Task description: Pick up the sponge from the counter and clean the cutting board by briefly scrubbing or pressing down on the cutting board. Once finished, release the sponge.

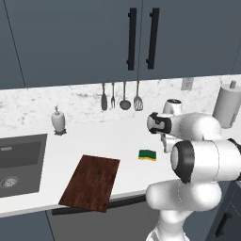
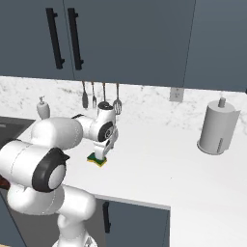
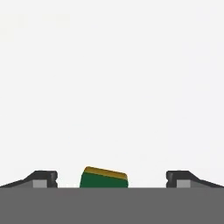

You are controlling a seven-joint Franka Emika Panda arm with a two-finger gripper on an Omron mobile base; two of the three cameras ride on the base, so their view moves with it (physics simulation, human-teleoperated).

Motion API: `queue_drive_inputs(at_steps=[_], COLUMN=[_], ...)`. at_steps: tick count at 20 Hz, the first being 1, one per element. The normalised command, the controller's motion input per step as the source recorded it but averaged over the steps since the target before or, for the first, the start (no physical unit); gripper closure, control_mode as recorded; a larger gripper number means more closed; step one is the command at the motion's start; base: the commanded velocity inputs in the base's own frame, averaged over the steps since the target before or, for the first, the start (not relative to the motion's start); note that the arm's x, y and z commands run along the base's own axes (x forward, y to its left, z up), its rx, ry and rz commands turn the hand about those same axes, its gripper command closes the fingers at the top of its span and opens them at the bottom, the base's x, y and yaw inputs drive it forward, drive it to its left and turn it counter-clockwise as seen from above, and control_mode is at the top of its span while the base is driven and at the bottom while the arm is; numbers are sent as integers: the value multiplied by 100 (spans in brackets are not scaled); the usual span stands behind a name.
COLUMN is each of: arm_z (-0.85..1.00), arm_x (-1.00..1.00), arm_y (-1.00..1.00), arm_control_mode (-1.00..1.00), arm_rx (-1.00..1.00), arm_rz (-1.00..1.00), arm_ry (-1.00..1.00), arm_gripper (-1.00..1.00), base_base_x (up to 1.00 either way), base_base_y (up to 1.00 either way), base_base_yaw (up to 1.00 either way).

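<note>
The sponge [image 1: 147, 155], dark green over yellow, lies on the white counter [image 1: 94, 141] to the right of the cutting board [image 1: 92, 182], a dark reddish-brown board near the counter's front edge. My gripper [image 2: 100, 155] hangs just to the right of the sponge [image 2: 97, 160], pointing down. In the hand view the gripper [image 3: 111, 179] is open, its two fingertips [image 3: 43, 178] set wide apart, and the sponge [image 3: 104, 177] appears between them with a gap on each side. Whether the fingers touch the counter is hidden.
A dark recessed sink [image 1: 19, 162] lies left of the board, with a soap dispenser [image 1: 58, 120] behind it. Utensils [image 1: 120, 96] hang on the backsplash. A paper towel roll [image 2: 218, 126] stands at the right. Dark cabinets hang above.
</note>
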Motion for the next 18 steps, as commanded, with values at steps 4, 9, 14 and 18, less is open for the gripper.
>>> queue_drive_inputs(at_steps=[4, 9, 14, 18], arm_z=[59, 43, 48, 41], arm_x=[-83, -98, -55, -8], arm_y=[-20, 18, 50, 47], arm_control_mode=[-100, -100, -100, -100], arm_rx=[1, 0, 0, 0], arm_rz=[0, 0, 0, 0], arm_ry=[0, 0, 0, -3], arm_gripper=[-100, -100, -100, -100], base_base_x=[0, 0, 0, 0], base_base_y=[0, 0, 0, 0], base_base_yaw=[0, 0, 0, 0])
